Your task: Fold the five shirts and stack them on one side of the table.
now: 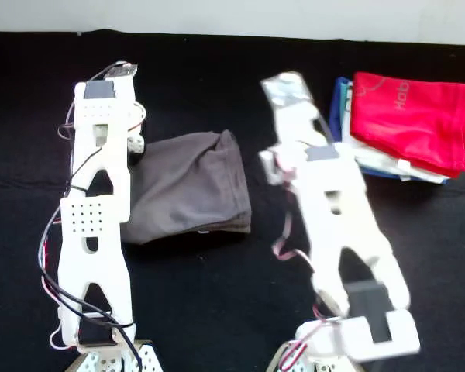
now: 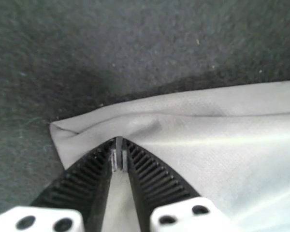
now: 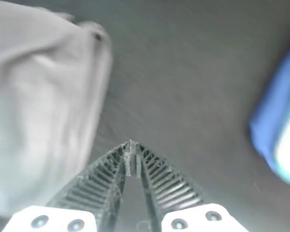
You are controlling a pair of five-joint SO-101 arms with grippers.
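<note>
One grey shirt (image 1: 190, 186) lies loosely folded near the middle of your bench (image 1: 217, 310). Its edges are uneven, and its 9 o'clock side is tucked under the left arm (image 1: 97, 217). Your left claw (image 2: 119, 153) rests on that shirt just inside one corner, its fingers pressed together at the tips. You cannot tell whether any cloth is caught between them. A soft crease runs from the corner toward the tips.

Your right claw (image 3: 131, 159) is also pressed together, with nothing between its fingers. It hangs over bare bench, with the grey shirt on one side and the edge of a blue shirt (image 3: 268, 121) on the other. The right arm (image 1: 341, 209) stretches along the grey shirt's 3 o'clock side, close by but not touching it.

At 2 o'clock on the bench you have the stack (image 1: 387, 167). A folded red shirt (image 1: 411, 116) lies on top, with white cloth (image 1: 380, 161) and the blue shirt beneath it showing at the edges. You cannot count the layers from here. The stack sits well apart from the grey shirt, with the right arm between them.
</note>
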